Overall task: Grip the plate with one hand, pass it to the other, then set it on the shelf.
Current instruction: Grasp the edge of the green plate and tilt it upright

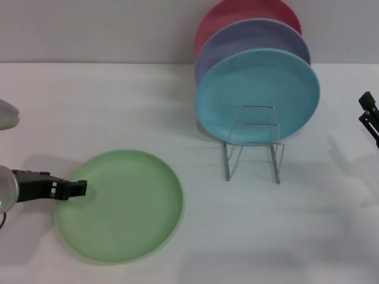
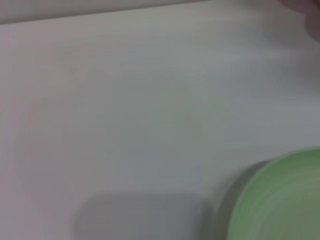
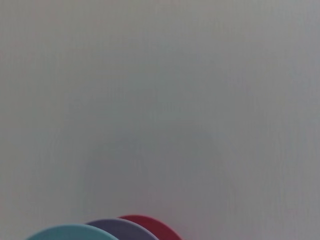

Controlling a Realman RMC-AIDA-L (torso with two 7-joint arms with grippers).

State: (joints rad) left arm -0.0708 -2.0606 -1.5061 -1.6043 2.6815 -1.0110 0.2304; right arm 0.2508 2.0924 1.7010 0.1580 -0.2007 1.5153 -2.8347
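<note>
Left tool (image 1: 82, 188) at the rim of the plate (image 1: 127, 207) lying flat on the bench (image 1: 89, 106), finger state indiscernible; right tool (image 1: 368, 112) parked at the far right.

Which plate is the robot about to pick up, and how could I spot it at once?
Start at the silver wire shelf in the middle of the white table, where teal, lavender and red plates stand upright. Look toward the robot's left: the plate lies flat, with the left end effector at its rim. It is the only light-green plate, and the only one lying down.

Left end effector (image 1: 80, 189) at green plate (image 1: 120, 205) rim, wire shelf (image 1: 253, 144) apart
</note>
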